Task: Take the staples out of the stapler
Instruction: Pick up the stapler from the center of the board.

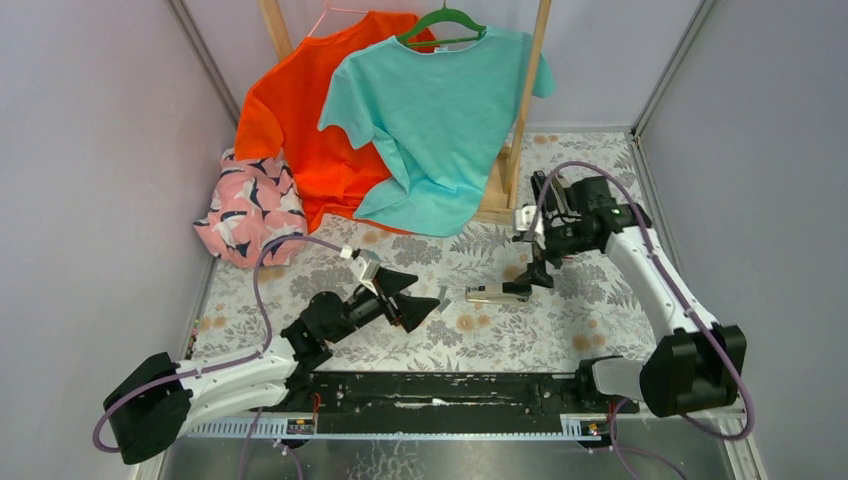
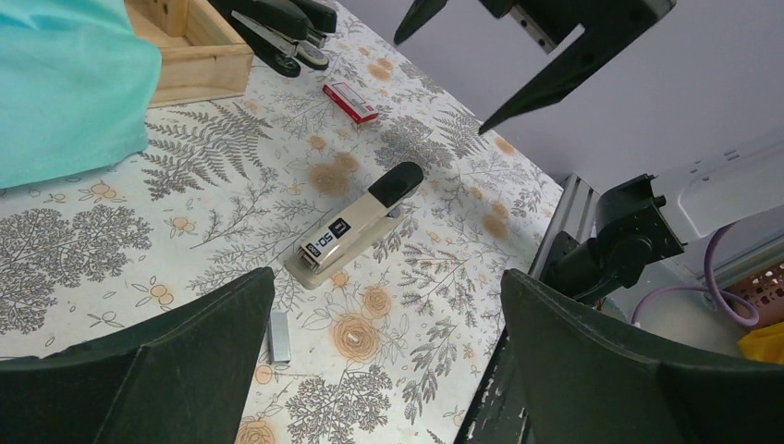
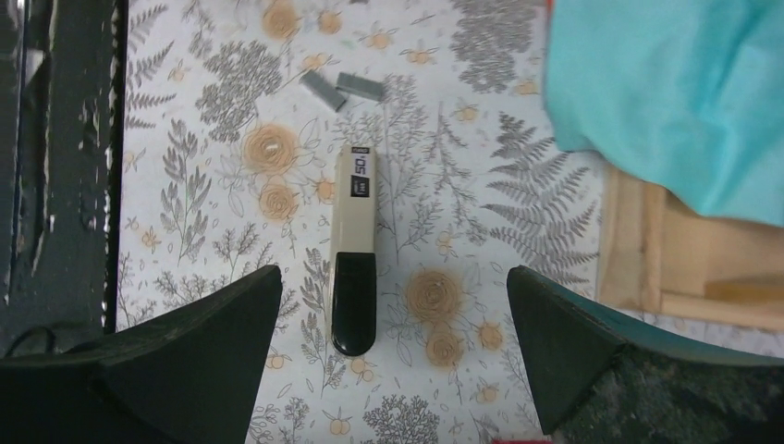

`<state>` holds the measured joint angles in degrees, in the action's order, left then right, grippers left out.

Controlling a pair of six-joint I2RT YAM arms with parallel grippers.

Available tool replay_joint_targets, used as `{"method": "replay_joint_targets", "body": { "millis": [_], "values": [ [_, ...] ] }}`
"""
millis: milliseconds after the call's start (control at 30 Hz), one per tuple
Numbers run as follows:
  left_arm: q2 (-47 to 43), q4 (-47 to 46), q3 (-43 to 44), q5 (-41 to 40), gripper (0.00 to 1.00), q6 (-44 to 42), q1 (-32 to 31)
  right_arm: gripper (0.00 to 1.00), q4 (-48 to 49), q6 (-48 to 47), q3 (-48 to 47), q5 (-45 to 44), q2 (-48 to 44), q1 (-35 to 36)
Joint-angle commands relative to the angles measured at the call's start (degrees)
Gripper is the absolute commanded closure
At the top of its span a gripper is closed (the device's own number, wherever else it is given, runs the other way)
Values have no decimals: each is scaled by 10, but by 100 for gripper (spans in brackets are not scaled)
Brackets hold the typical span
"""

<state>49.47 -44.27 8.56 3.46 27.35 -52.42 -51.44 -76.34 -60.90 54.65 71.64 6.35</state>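
The beige stapler (image 1: 498, 293) with a black rear end lies closed and flat on the floral tabletop (image 1: 560, 330), also seen as the stapler (image 2: 356, 227) and the stapler (image 3: 355, 231). Two short silvery staples (image 3: 324, 90) lie loose on the table beyond its front end. One strip of staples (image 2: 278, 336) lies by my left gripper's finger. My left gripper (image 2: 386, 277) is open and empty, just left of the stapler's front. My right gripper (image 3: 394, 270) hangs open and empty above the stapler's black end.
A small red-and-white box (image 2: 349, 100) lies behind the stapler. A second, black stapler (image 2: 282, 23) rests by the wooden rack base (image 2: 189, 46). A teal shirt (image 1: 440, 120) and an orange shirt (image 1: 300, 130) hang at the back, with a pink cloth (image 1: 250, 205) at left.
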Motion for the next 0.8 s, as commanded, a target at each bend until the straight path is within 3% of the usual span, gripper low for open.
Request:
{"method": "replay_joint_targets", "body": {
  "millis": [0,167,300,600,767],
  "values": [
    [-19,8,-5,-20,0,-9,3,1,-19,-52,-19,-81,29,59],
    [-44,22,-16,-28,0,-12,3,13,39,25,-3,-142,72,116],
    [-57,23,-26,-34,0,-12,3,15,77,57,39,-211,93,161],
    [-57,25,-27,-35,0,-11,3,20,99,93,49,-294,134,193],
    [-53,22,-28,-35,0,-12,3,29,99,100,47,-327,155,201]
  ]
}}
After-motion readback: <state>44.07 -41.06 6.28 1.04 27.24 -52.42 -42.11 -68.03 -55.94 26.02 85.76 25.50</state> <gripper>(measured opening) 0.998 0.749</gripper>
